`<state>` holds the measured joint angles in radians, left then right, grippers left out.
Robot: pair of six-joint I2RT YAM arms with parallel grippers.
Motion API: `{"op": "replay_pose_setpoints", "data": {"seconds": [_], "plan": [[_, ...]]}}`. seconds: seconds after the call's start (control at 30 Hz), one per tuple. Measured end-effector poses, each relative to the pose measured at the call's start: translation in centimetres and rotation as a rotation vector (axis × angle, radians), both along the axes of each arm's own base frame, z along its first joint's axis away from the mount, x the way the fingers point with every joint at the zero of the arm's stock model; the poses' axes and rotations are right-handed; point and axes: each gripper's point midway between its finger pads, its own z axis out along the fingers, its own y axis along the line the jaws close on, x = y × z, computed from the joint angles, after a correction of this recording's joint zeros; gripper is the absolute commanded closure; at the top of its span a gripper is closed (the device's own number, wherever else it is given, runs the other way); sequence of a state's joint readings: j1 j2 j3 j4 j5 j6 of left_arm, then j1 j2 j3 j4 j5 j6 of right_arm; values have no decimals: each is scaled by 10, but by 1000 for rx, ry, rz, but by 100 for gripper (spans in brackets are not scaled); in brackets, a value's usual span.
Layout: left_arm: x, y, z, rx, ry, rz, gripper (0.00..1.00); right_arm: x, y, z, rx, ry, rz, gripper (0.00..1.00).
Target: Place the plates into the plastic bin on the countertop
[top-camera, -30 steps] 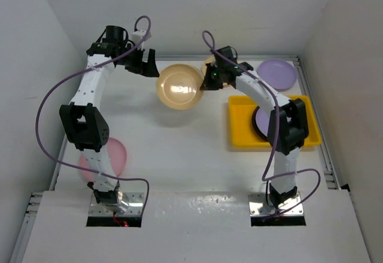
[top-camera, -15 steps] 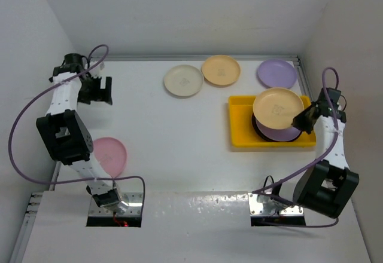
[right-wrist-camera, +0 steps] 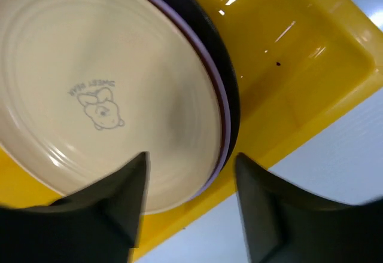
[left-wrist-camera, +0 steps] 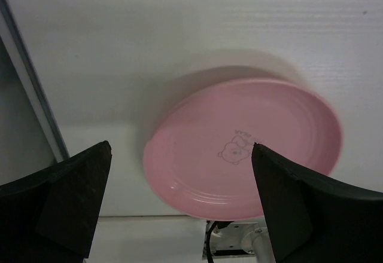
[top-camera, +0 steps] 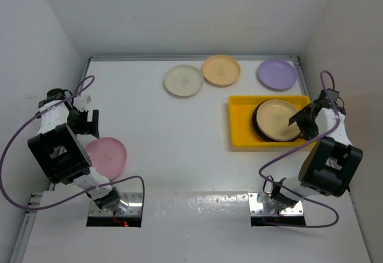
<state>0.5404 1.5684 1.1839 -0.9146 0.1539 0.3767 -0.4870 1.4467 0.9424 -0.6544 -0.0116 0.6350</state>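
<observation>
Here, the right gripper (top-camera: 301, 122) hangs over the right edge of the yellow bin (top-camera: 238, 128) at the right of the white countertop (top-camera: 179, 149). Its fingers (right-wrist-camera: 102, 209) are spread wide and grip nothing; whether they touch the plate below cannot be told. Under them a pale orange plate (right-wrist-camera: 102, 89) lies flat on top of the stack in the bin, with a lilac plate (right-wrist-camera: 222, 104) showing as a thin rim beneath it and a dark-rimmed plate (right-wrist-camera: 232, 78) lower still. At the left edge, the left gripper (top-camera: 91, 124) hovers just to the far left of the pink plate (left-wrist-camera: 245, 149), which lies on the near left of the countertop; its fingers (left-wrist-camera: 72, 197) are likewise far apart and empty. Along the far side lie a cream plate (top-camera: 184, 80), a second pale orange plate (top-camera: 221, 70) and a second lilac plate (top-camera: 276, 74), each apart from the others.
</observation>
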Motion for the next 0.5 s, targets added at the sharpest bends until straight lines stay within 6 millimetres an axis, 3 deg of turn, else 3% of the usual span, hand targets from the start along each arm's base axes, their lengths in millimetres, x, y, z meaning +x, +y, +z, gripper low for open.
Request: {"op": "replay_pose_setpoints", "data": {"seconds": [0.07,0.2,0.27,0.37,0.4,0.43,0.5], "plan": [[-15,2,-13,-11,36,11,0,-1,-5,-1,-21,14,2,25],[-33,5,-32,-15,77,8,0,-1,-13,2,-80,38,5,23],[-40,5,-40,-23,94,0,5,1,-17,6,-118,45,15,23],[-50,4,-54,-39,124,-10,22,8,-14,19,-181,41,66,23],[-53,3,-61,-48,139,-13,30,12,-10,26,-201,30,90,23],[-57,4,-68,-50,156,-20,45,16,-6,35,-227,13,118,23],[-63,3,-79,-71,189,-12,60,25,3,52,-272,-27,165,23]]}}
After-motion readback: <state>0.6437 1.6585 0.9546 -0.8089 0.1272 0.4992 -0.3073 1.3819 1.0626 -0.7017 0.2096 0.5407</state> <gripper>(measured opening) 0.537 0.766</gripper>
